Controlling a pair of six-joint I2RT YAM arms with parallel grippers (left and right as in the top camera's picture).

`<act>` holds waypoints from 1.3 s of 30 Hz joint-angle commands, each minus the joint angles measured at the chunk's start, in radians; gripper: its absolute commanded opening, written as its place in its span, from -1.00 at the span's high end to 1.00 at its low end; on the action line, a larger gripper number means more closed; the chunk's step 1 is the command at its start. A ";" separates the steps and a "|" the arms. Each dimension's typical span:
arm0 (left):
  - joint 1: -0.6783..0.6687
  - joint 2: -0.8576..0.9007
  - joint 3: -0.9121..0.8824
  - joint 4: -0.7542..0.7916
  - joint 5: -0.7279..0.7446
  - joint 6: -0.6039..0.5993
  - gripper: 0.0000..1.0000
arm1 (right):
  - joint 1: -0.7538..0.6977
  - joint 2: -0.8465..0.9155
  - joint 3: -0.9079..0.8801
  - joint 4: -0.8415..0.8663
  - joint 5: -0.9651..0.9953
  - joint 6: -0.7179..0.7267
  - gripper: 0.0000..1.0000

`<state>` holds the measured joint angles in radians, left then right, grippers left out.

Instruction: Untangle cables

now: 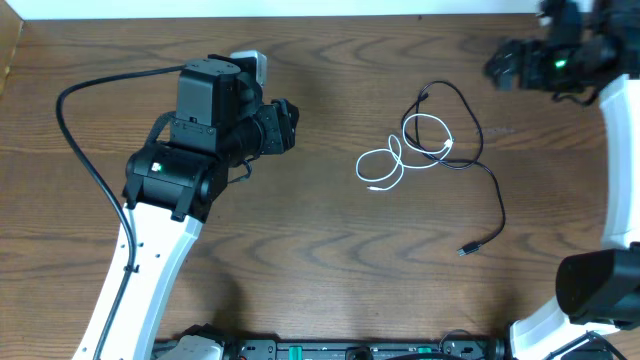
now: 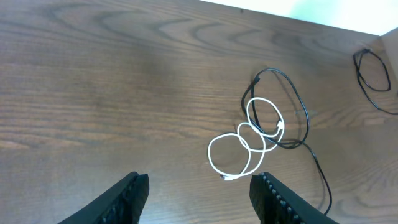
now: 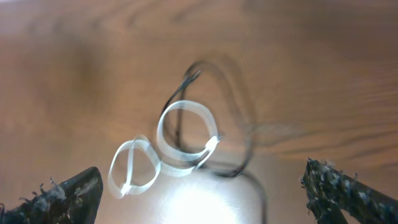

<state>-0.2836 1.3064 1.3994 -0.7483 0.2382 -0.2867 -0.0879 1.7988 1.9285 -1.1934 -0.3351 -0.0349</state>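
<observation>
A thin white cable (image 1: 385,163) lies in loops on the brown table, tangled with a thin black cable (image 1: 470,150) whose plug end (image 1: 466,249) trails toward the front right. Both show in the left wrist view, the white cable (image 2: 239,149) and the black cable (image 2: 298,118), and blurred in the right wrist view, white (image 3: 161,155) and black (image 3: 239,118). My left gripper (image 2: 199,193) is open and empty, left of the cables. My right gripper (image 3: 202,193) is open and empty, raised at the far right (image 1: 510,62).
The wooden table (image 1: 320,260) has its back edge against a white wall. The left arm's thick black wire (image 1: 85,150) loops over the table's left side. A white camera (image 1: 252,62) sits on the left arm's wrist. The right arm base (image 1: 600,285) stands at front right.
</observation>
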 commanded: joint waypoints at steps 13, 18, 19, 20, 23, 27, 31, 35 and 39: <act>0.006 0.007 0.007 -0.026 0.042 0.025 -0.15 | 0.188 -0.005 -0.071 -0.156 0.082 -0.011 -0.99; 0.006 0.007 0.007 -0.025 0.041 0.025 -0.15 | 0.192 -0.005 -0.114 -0.157 0.082 -0.011 -0.99; 0.006 0.007 0.007 -0.026 0.041 0.025 -0.15 | 0.192 -0.005 -0.115 -0.157 0.082 -0.011 -0.98; 0.006 0.007 0.007 -0.026 0.041 0.025 -0.15 | 0.192 -0.005 -0.115 -0.157 0.082 -0.011 -0.99; 0.006 0.009 0.007 -0.025 0.038 0.025 -0.15 | 0.192 -0.005 -0.115 -0.157 0.082 -0.011 -0.99; 0.006 0.020 0.007 -0.025 0.038 0.025 -0.15 | 0.193 -0.005 -0.115 -0.157 0.082 -0.011 -0.99; 0.006 0.036 0.007 -0.021 0.038 0.025 -0.15 | 0.193 -0.005 -0.115 -0.157 0.082 -0.011 -0.99; 0.006 0.048 0.007 -0.019 0.039 0.024 -0.15 | 0.193 -0.005 -0.115 -0.157 0.082 -0.011 -0.98; 0.006 0.051 0.007 -0.019 0.038 0.025 -0.15 | 0.193 -0.005 -0.115 -0.157 0.082 -0.011 -0.99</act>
<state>-0.2821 1.3540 1.3994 -0.7670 0.2642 -0.2829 0.0986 1.7988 1.8164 -1.3495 -0.2565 -0.0551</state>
